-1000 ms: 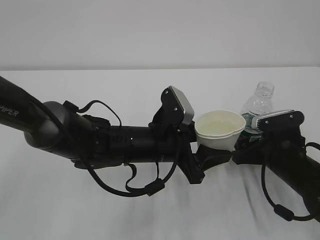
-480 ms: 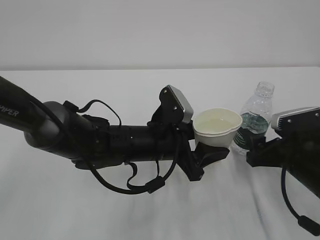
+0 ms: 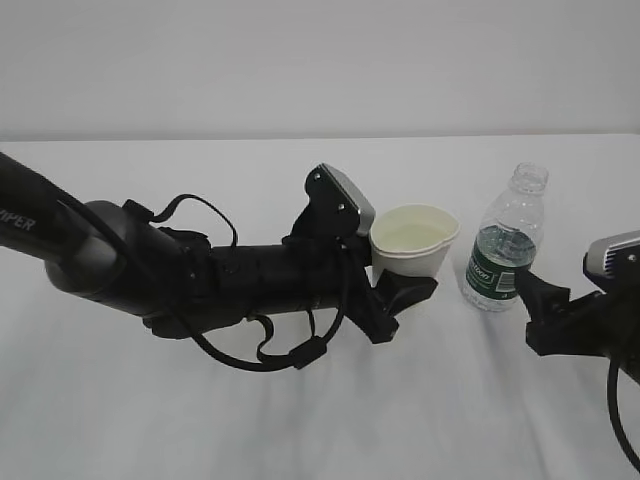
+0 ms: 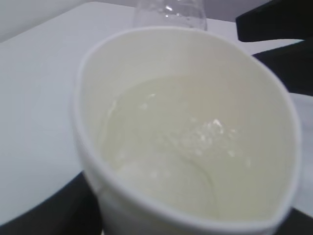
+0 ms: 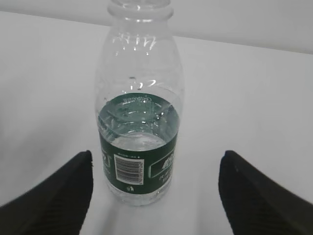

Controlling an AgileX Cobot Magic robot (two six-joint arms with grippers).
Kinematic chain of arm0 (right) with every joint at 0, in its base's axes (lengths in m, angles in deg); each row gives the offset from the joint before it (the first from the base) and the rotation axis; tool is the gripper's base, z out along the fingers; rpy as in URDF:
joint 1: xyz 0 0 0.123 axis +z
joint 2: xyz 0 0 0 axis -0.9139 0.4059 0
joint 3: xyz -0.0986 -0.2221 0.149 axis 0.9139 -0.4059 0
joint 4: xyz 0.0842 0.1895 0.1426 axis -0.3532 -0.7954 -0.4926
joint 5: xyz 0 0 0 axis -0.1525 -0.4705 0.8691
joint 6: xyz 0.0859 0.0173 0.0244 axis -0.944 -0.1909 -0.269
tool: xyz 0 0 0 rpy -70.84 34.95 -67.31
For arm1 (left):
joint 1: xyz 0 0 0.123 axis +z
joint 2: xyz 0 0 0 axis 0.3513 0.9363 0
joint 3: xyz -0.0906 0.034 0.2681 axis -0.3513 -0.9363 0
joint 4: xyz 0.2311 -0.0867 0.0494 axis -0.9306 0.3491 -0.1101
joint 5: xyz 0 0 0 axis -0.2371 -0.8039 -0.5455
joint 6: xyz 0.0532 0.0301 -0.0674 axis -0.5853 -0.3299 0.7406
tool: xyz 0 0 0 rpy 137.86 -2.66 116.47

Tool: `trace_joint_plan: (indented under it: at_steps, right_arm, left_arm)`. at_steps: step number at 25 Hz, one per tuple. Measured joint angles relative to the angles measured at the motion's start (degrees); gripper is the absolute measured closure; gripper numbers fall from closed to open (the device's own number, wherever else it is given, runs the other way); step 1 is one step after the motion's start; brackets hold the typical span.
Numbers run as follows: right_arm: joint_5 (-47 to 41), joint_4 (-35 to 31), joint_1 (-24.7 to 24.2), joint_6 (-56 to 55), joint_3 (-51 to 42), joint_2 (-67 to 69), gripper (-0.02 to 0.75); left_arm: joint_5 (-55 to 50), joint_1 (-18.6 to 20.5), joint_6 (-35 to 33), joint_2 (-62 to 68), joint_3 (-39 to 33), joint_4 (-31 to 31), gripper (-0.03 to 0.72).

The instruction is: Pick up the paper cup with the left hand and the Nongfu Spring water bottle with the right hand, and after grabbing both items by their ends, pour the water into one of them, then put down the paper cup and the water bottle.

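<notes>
Paper cup and bottle, with both arms in frame. At centre of the exterior view we see the paper cup [image 3: 414, 240], thin-walled and soft; its rim is squeezed out of round into a spout-like point, so we judge it crushes easily and should be held low on the wall with light pressure. It holds the water [image 4: 166, 142], which makes it heavier and liable to spill if tipped. The left hand [image 3: 402, 293] reaches in horizontally from the left edge of the frame, its fingers pinching the cup from below and the sides; the cup's base is clear of the white table [image 3: 300, 420].

Right of centre stands the Nongfu Spring water bottle [image 3: 505, 240], upright on the table, uncapped, water reaching only the label band. We judge it light, smooth, somewhat yielding, and easy to topple; the ribbed body at the label offers the best hold. The right hand [image 3: 535, 290] sits low at the right edge, level, its fingers [image 5: 63, 186] spread wide and clear of the bottle, holding nothing.
</notes>
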Motion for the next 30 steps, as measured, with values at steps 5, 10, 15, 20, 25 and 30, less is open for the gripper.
trace_joint_plan:
  at_steps: [5, 10, 15, 20, 25, 30]
  right_arm:
    - [0.0, 0.0, 0.0, 0.11, -0.23, 0.0, 0.139]
    - [0.0, 0.11, 0.0, 0.11, -0.23, 0.0, 0.141]
    - [0.0, 0.11, 0.0, 0.11, -0.23, 0.0, 0.141]
    - [0.0, 0.11, 0.0, 0.11, -0.23, 0.0, 0.142]
    - [0.0, 0.11, 0.0, 0.11, -0.23, 0.0, 0.143]
    - [0.0, 0.11, 0.0, 0.11, -0.23, 0.0, 0.143]
  left_arm:
    - [0.0, 3.73, 0.0, 0.0, -0.23, 0.44, 0.244]
    - [1.76, 7.47, 0.0, 0.0, -1.97, 0.82, 0.244]
    - [5.49, 10.56, 0.0, 0.0, -4.18, 0.82, 0.251]
    - [8.22, 13.99, -1.43, 0.0, -6.25, 0.82, 0.259]
    - [12.12, 17.48, -2.12, 0.0, -8.85, 0.82, 0.267]
    - [13.71, 20.53, -3.29, 0.0, -11.07, 0.82, 0.267]
